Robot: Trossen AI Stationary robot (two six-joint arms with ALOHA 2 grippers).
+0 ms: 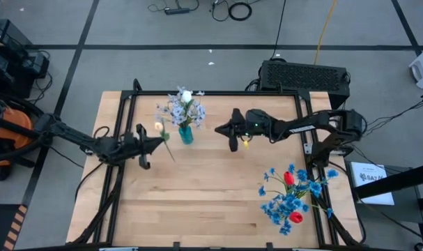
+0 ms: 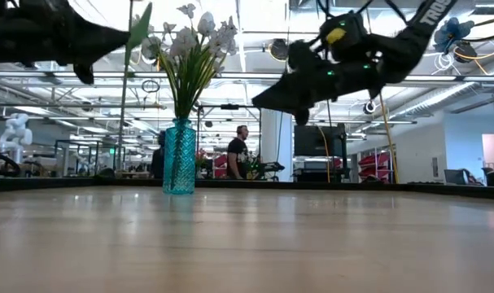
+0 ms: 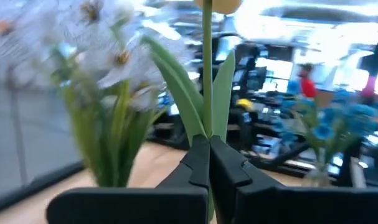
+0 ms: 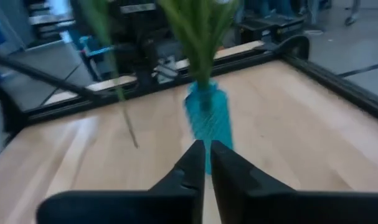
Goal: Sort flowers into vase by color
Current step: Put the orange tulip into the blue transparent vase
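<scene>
A teal vase (image 1: 186, 134) stands at the table's far middle, holding pale blue-white sprays (image 1: 175, 110) and a white bud (image 1: 187, 95). Just left of it my left gripper (image 1: 159, 141) is shut on a cream-yellow tulip (image 1: 158, 126), whose bud (image 3: 218, 5) is up and whose stem (image 2: 123, 106) hangs down. My right gripper (image 1: 220, 129) hovers shut to the right of the teal vase (image 4: 208, 118), pointing at it and holding nothing. Bright blue sprays and red tulips (image 1: 292, 198) stand in a vase at the near right. My left gripper pinches the tulip's green stem (image 3: 207, 124) between its two fingers, right where the long leaves branch off. The fingers come about level from the table's left and lie across the stem. The tulip stands nearly upright, its lower stem end (image 4: 134, 143) clear of the table.
A black frame (image 1: 218, 93) runs along the table's edges. The near middle and left of the wooden table top (image 1: 197, 202) show bare wood. Beyond the table the low view shows a person (image 2: 240, 150) far off in the room.
</scene>
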